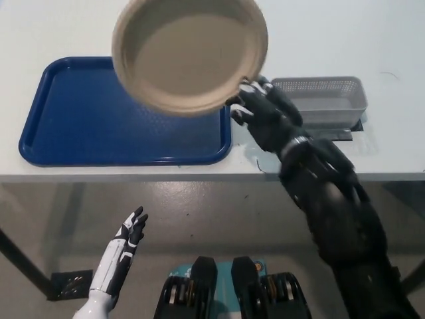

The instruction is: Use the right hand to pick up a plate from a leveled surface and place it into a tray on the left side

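Note:
My black right hand [265, 113] is shut on the rim of a beige round plate [189, 53], holding it in the air over the right part of the blue tray [73, 119]. The plate is tilted with its hollow side facing up toward the camera. The tray lies flat on the white table [332, 33] at the left, with nothing visible in its uncovered part. My white left hand [126, 239] hangs below the table edge at the lower left, fingers apart and holding nothing.
A grey mesh basket [322, 100] stands on the table to the right of the tray, just behind my right forearm. The table's front edge runs across the middle of the picture, with grey floor below.

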